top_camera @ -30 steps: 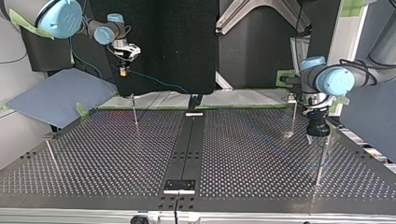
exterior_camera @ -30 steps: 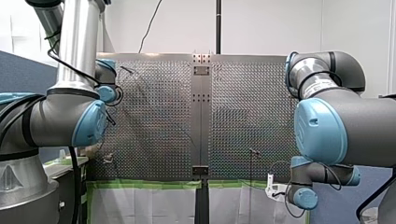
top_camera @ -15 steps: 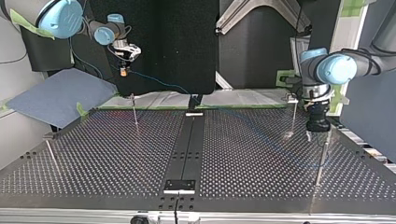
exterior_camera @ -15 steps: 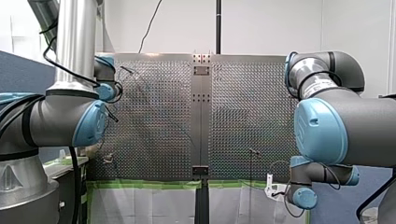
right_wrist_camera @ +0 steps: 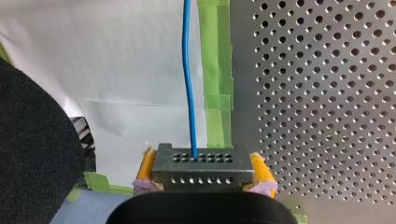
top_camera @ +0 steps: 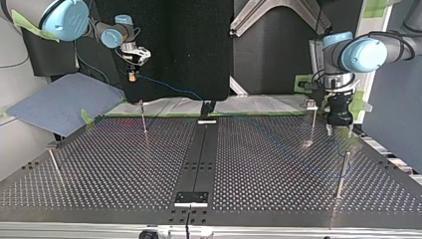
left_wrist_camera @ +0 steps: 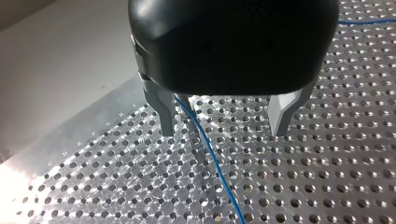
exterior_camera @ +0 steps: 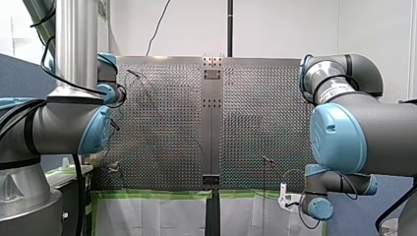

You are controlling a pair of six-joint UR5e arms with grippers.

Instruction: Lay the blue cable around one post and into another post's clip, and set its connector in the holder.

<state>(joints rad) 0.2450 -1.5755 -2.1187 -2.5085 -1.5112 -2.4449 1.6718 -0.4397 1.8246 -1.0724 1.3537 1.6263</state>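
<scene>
In the right wrist view my right gripper [right_wrist_camera: 203,176] has its yellow pads shut on a dark grey connector [right_wrist_camera: 202,166]. The blue cable [right_wrist_camera: 188,88] leaves the connector's top. In the top view that gripper [top_camera: 132,74] hangs off the table's far left corner, and the cable [top_camera: 166,88] trails from it toward the middle. My left gripper [left_wrist_camera: 224,125] is open above the perforated plate, with the cable [left_wrist_camera: 211,156] running loose between its metal fingers, close to one of them. In the top view it [top_camera: 340,131] hovers between a clip-topped post [top_camera: 312,122] and a plain post [top_camera: 342,172].
Two more thin posts [top_camera: 143,118] [top_camera: 53,163] stand on the top view's left half of the perforated table [top_camera: 114,164]. A dark centre strip [top_camera: 196,159] ends in a black bracket [top_camera: 190,197] at the near edge. A blue-grey pad [top_camera: 59,102] lies off the far left corner.
My left gripper has risen and drawn back from the plain post toward the table's far right edge in the top view. My right gripper has stayed put with the connector.
</scene>
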